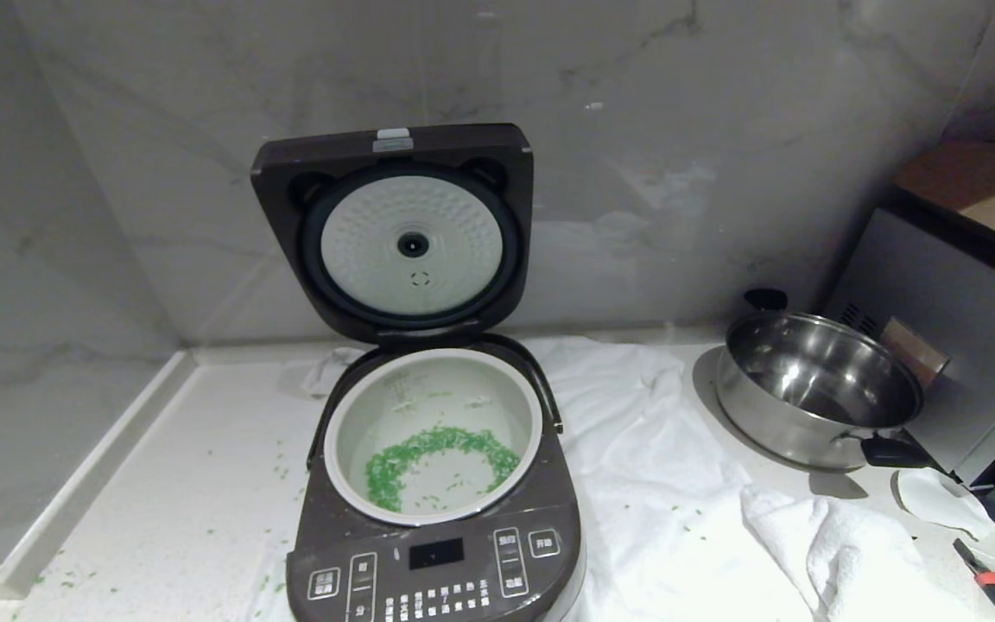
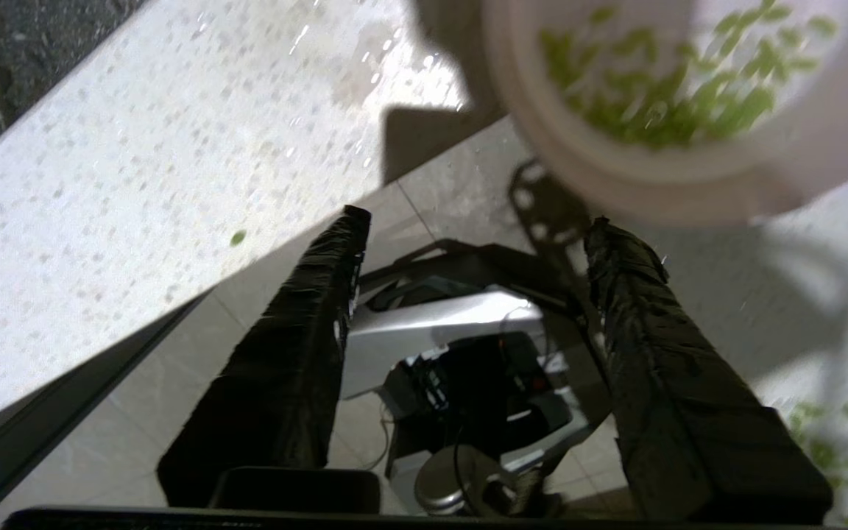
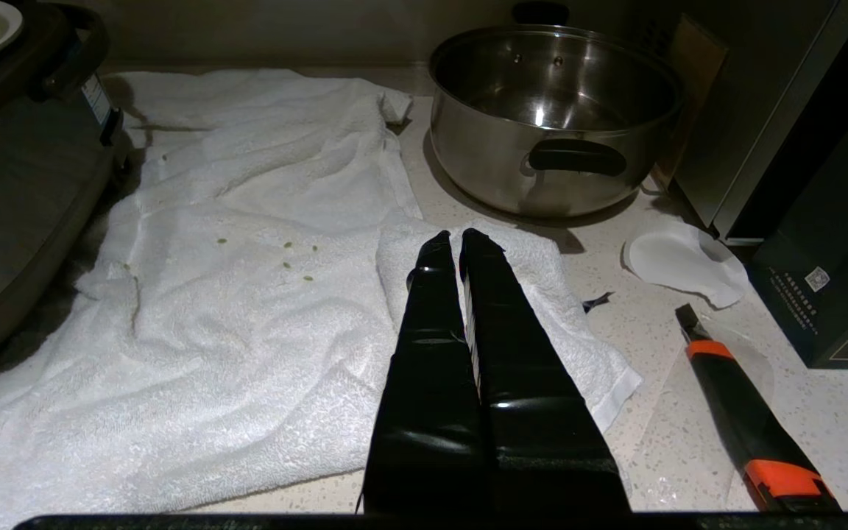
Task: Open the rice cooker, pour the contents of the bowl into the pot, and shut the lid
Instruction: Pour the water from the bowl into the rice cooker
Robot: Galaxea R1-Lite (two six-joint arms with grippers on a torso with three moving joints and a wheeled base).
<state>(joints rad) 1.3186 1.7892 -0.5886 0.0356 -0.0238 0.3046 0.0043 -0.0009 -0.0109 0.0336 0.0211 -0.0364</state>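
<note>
step: bowl (image 2: 689, 110) set beside rice cooker (image 1: 437, 484), contents (image 1: 437, 458) in pot (image 1: 433, 432) | left gripper (image 2: 468, 235) fingers apart, empty; right gripper (image 3: 461, 246) fingers together | next: swing lid (image 1: 394, 229) shut

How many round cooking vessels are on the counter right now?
2. The pot sits inside the open rice cooker; the steel pan stands to its right, by the wall. Others may lie outside the view.

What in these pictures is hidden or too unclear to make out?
- Head view: both arms lie outside the picture; the rice cooker is cut off by the lower edge, its button markings too small to read.
- Left wrist view: the bowl beyond the open left gripper is blurred and cut by the top edge; whether it rests on anything is unclear.
- Right wrist view: the shut right gripper covers part of the towel.
</note>
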